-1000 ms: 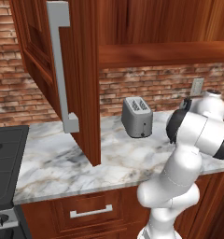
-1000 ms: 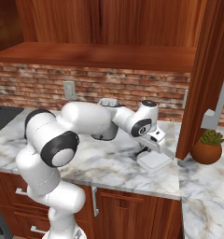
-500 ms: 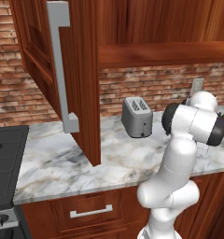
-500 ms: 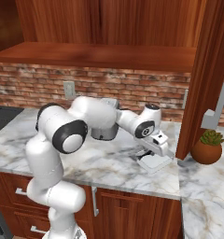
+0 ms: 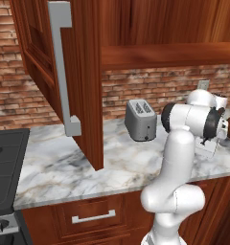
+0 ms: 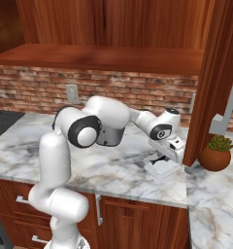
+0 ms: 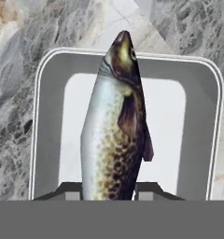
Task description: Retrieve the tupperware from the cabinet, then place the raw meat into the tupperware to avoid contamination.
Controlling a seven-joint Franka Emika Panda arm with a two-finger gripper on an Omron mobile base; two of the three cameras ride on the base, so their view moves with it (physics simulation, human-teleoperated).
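Observation:
The tupperware (image 7: 48, 116), a shallow white rectangular container with a rimmed edge, rests on the marble counter directly below my hand. The raw meat (image 7: 115, 135), a slender silver and brown speckled fish, hangs over its middle with the head pointing away from the camera. My gripper (image 7: 109, 193) is shut on the fish's tail end, a dark fingertip on each side. From the right base view, the gripper (image 6: 163, 156) hovers just above the tupperware (image 6: 163, 169), next to the open cabinet door (image 6: 213, 82). The cabinet (image 5: 83, 72) is dark reddish-brown wood with a long silver handle (image 5: 62, 72).
A grey two-slot toaster (image 5: 141, 119) stands by the brick wall behind the arm. A potted plant (image 6: 215, 153) sits right of the open door. A black stove (image 5: 4, 162) lies at the counter's left end. A drawer (image 5: 93, 217) is below the counter edge.
The arm's upper links have swung and the elbow has risen. The hand has stayed over the tupperware with the fish in it.

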